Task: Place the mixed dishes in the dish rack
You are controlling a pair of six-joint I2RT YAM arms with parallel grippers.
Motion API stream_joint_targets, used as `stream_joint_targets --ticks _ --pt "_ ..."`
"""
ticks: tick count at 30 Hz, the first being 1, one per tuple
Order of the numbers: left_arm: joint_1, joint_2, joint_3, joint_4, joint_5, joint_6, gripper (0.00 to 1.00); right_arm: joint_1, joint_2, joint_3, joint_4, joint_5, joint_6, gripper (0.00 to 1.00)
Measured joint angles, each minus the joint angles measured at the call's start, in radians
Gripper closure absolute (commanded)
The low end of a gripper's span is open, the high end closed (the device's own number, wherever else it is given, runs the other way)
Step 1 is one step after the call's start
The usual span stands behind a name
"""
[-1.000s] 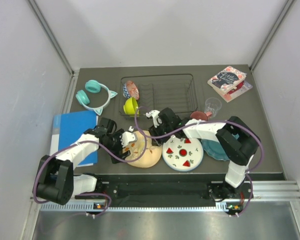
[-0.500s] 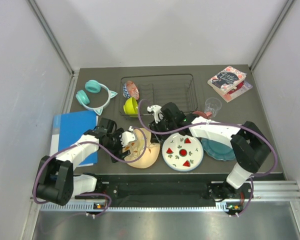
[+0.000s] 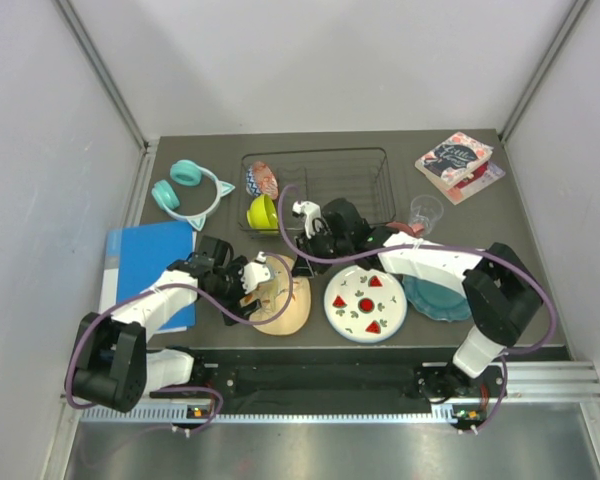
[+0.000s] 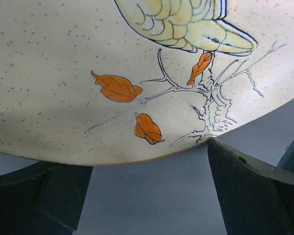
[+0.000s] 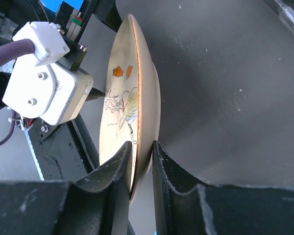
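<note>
The cream bird-print plate [image 3: 285, 300] [image 4: 137, 73] [image 5: 130, 98] is tipped up on edge at the table's front middle. My right gripper [image 3: 300, 258] [image 5: 142, 144] is shut on its far rim, one finger on each face. My left gripper [image 3: 255, 280] [image 4: 144, 164] stands open at the plate's left side, with the rim just at its fingertips. The black wire dish rack [image 3: 320, 155] sits behind, holding the red-blue bowl [image 3: 263, 180] and the yellow-green bowl [image 3: 262, 211]. The watermelon-slice plate [image 3: 365, 303] and the teal plate [image 3: 435, 300] lie flat to the right.
Teal headphones [image 3: 188, 190] and a blue folder [image 3: 145, 265] lie at the left. Books [image 3: 455, 160] and a clear glass [image 3: 426, 212] are at the back right. A pink mug [image 3: 400, 231] shows partly behind the right arm.
The right gripper has closed onto the bird plate's rim, and the plate has tipped up more steeply. The left gripper has stayed open in place.
</note>
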Motion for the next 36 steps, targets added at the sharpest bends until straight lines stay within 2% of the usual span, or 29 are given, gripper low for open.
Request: stream_joint_targets --ticks 1,9,13,18,25,32,36 --pt "0.0 0.0 -0.001 0.001 0.001 -0.002 0.01 0.0 0.003 0.002 0.002 0.0 0.002 1.0" --pt "-0.001 -0.008 -0.002 0.009 -0.01 -0.065 0.01 0.007 0.039 0.051 -0.058 0.057 -0.043 1.0" --pt "0.011 -0.001 0.063 0.03 -0.053 -0.135 0.01 0.034 0.041 0.078 -0.127 0.096 -0.093 1.0" --pt "0.137 -0.006 0.227 0.013 -0.044 -0.208 0.01 0.06 0.041 0.087 -0.163 0.103 -0.138 1.0" --pt "0.315 -0.041 0.288 -0.02 -0.007 -0.237 0.01 0.061 0.04 0.086 -0.159 0.084 -0.139 1.0" --pt "0.553 0.097 0.48 -0.074 0.101 -0.272 0.01 0.062 -0.015 0.125 -0.226 0.125 -0.236 1.0" --pt "0.605 0.165 0.543 -0.111 0.13 -0.301 0.01 0.061 -0.045 0.178 -0.256 0.164 -0.317 1.0"
